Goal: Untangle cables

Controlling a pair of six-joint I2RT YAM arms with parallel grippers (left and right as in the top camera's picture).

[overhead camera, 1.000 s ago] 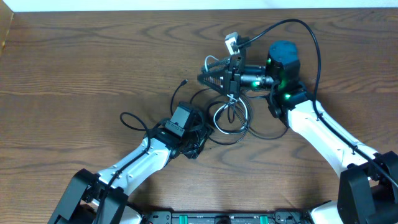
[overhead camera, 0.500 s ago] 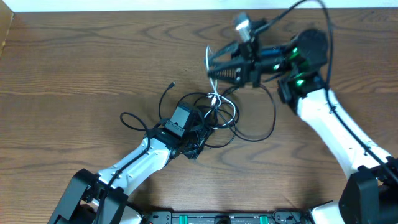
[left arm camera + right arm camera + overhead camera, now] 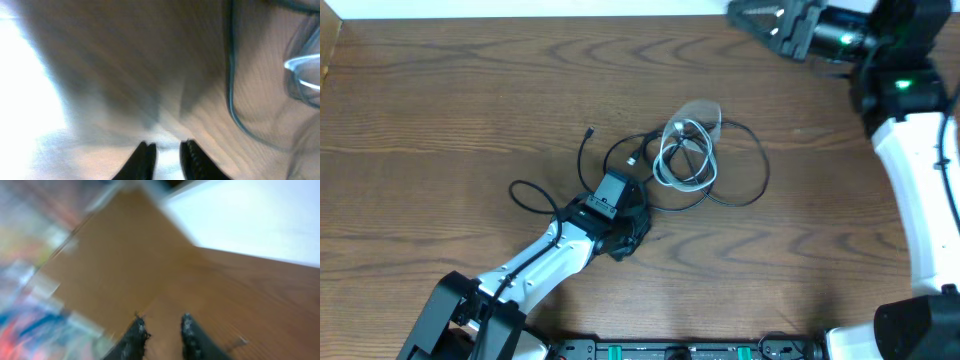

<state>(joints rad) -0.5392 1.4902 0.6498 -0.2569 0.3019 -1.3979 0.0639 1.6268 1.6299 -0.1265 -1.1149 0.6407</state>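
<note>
Most of what you see is just desk [image 3: 440, 100], dark brown wood grain running left to right, with a thin white strip [image 3: 520, 8] along the far edge in the overhead view. The right wrist view catches a corner of that desk with something bright white beyond it. There's also a colourful smear on the left that's way too blurred to name.

The cables sit in a heap around the middle of the desk. The white cable [image 3: 685, 160] is coiled in a few loops. The black cables [image 3: 755, 178] loop around and under it, with one strand trailing off to the left. Where they cross I can't tell which black strand belongs to which cord.

The left hand [image 3: 632, 228] is down at the near-left edge of the heap, its fingertips hidden under its own body from above. Its wrist cam is blurry, but the fingers [image 3: 145, 160] sit nearly together with a slim gap and bare desk showing between them, nothing pinched. A dark cord runs past up and to the right of them.

The right hand [image 3: 745, 14] is way up at the far edge, partly cut off by the frame and well apart from the cables. It has a slim gap between its fingers too, and it's empty.
</note>
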